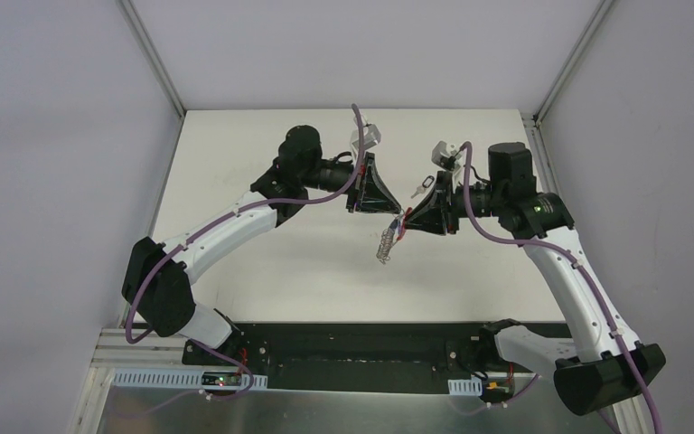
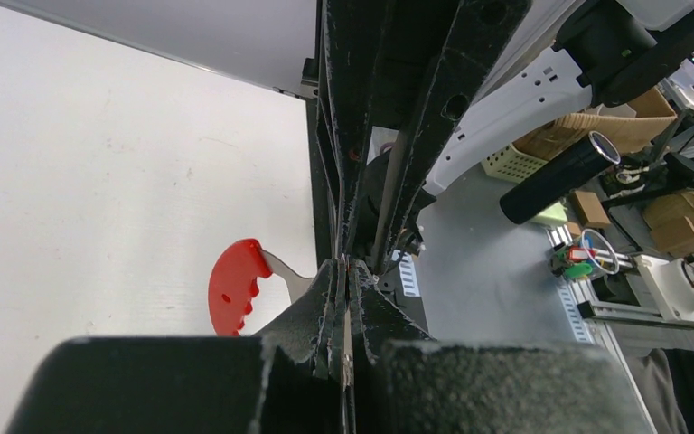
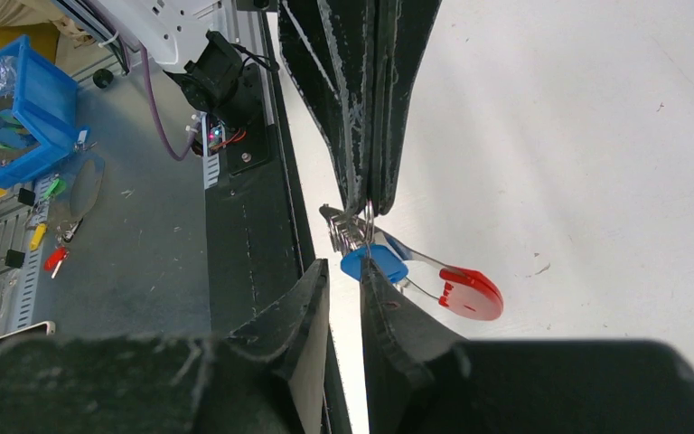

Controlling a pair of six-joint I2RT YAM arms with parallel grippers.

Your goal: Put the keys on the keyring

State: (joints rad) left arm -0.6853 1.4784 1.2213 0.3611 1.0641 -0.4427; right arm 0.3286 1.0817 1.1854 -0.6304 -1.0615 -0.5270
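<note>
The keyring hangs between both grippers above the white table; its silvery chain dangles down. My left gripper is shut on a thin metal ring of the keyring; in its own view a metal sliver shows between the pressed fingers. A red tab on a silver shank sticks out beside them. The blue-headed key hangs on the rings, touching one fingertip of my right gripper. That gripper stands slightly open, with nothing in the gap. Another key shows.
A black base strip runs along the near table edge. Beyond it lies a grey bench with a blue bin, a black cylinder and cardboard boxes. White enclosure walls flank the table.
</note>
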